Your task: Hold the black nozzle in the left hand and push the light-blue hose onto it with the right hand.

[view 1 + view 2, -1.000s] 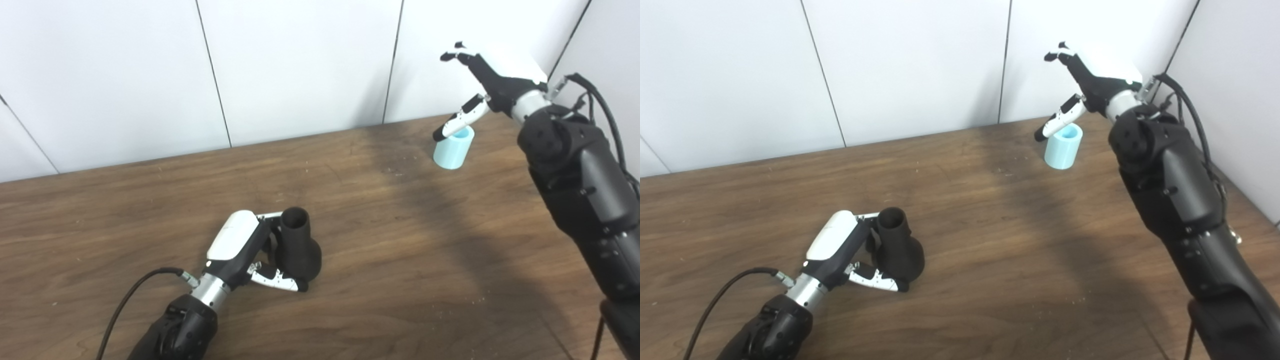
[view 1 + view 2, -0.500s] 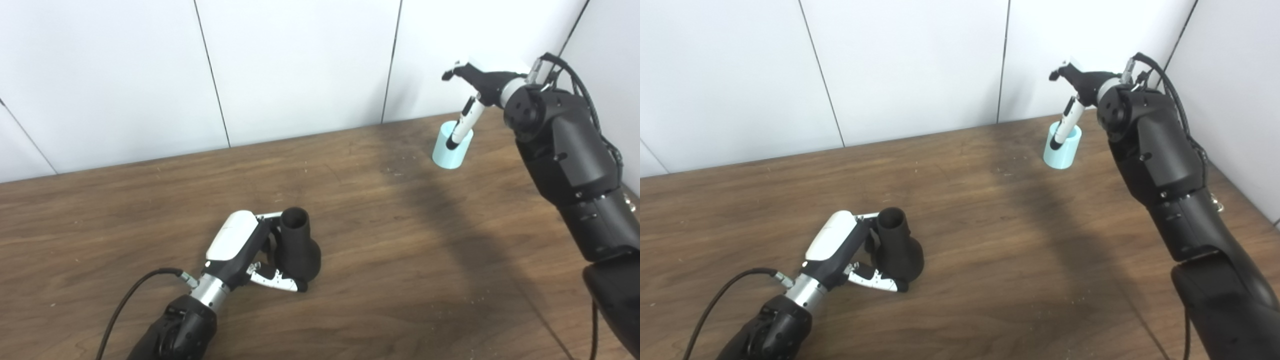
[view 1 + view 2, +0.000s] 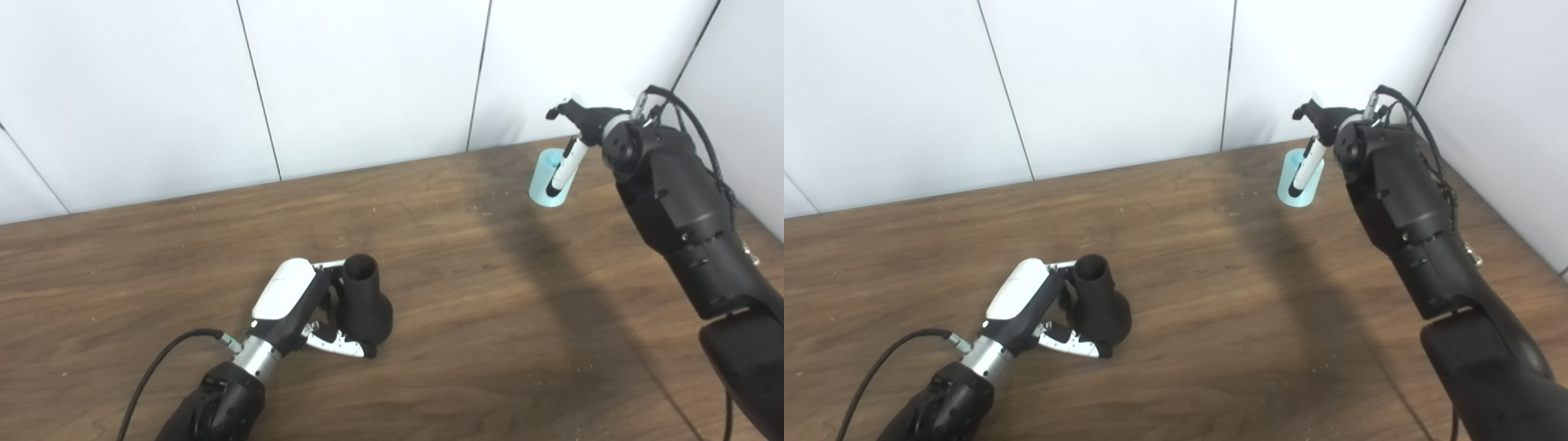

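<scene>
**Right hand down at the hose, hose upright**

Since a second ago the right hand has dropped from above the light-blue hose to its top, a white finger now lying down its side, and the hose still stands upright; whether the hand truly grips it cannot be told. Two arms are in view, and one of each part. One wooden tabletop, dark brown and grained, carries everything and meets white panelled walls at its far edge. One black nozzle stands near the front edge, left of centre, mouth up, with the left hand closed around its wide base. The hose piece is at the far right corner, well apart from the nozzle.
</scene>
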